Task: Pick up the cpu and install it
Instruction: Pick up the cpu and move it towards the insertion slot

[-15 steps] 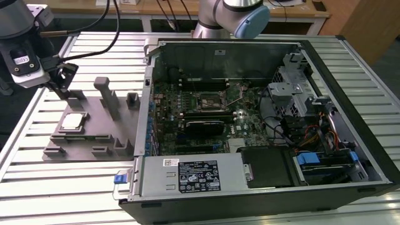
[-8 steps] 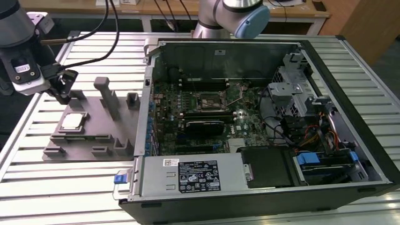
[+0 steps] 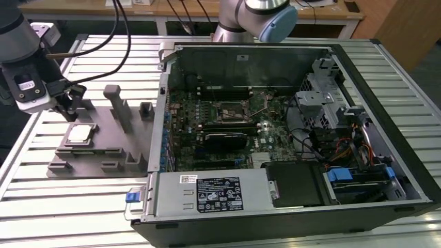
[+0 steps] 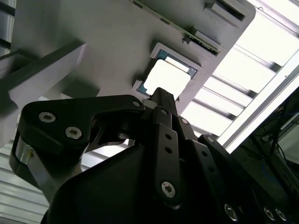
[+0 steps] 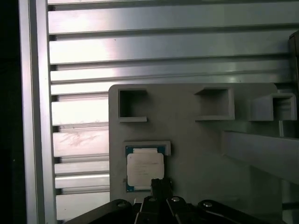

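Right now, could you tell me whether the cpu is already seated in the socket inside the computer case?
No, the cpu lies in its recess on the grey tray, outside the computer case.

The small square cpu has a smooth, pale silver metal top with a thin green rim. The grey tray with blocks under it looks like matt plastic. The ribbed silver bench is bare metal and shines where light falls. The black end effector is matt, with bright metal screw heads. The open computer case has dull grey sheet-metal walls.
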Motion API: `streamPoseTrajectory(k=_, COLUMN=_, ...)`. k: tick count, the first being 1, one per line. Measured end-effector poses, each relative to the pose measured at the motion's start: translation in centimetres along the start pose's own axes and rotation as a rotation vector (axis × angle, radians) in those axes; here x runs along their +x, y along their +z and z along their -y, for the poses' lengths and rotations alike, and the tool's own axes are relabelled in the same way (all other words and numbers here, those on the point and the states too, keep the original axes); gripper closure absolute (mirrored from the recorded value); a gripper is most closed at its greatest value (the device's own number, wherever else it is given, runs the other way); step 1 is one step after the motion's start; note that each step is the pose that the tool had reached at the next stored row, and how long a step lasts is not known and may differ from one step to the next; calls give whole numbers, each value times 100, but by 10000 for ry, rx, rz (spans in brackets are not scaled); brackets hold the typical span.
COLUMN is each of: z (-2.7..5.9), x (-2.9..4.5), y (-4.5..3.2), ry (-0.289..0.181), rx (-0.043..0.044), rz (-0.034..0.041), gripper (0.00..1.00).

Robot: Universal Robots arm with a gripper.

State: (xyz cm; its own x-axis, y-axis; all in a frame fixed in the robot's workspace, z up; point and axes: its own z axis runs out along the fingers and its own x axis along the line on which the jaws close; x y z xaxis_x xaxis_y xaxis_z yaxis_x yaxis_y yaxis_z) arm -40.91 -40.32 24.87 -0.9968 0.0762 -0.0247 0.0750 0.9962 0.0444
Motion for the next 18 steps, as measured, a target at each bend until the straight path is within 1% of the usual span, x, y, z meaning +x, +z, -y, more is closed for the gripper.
streamPoseTrajectory(k=13, z=31, x=28, y=233, ry=0, rx=1, rz=-1, gripper=89)
streamPoseTrajectory(k=18, z=37, x=58, y=319, ry=1, rx=1, rz=-1, gripper=89)
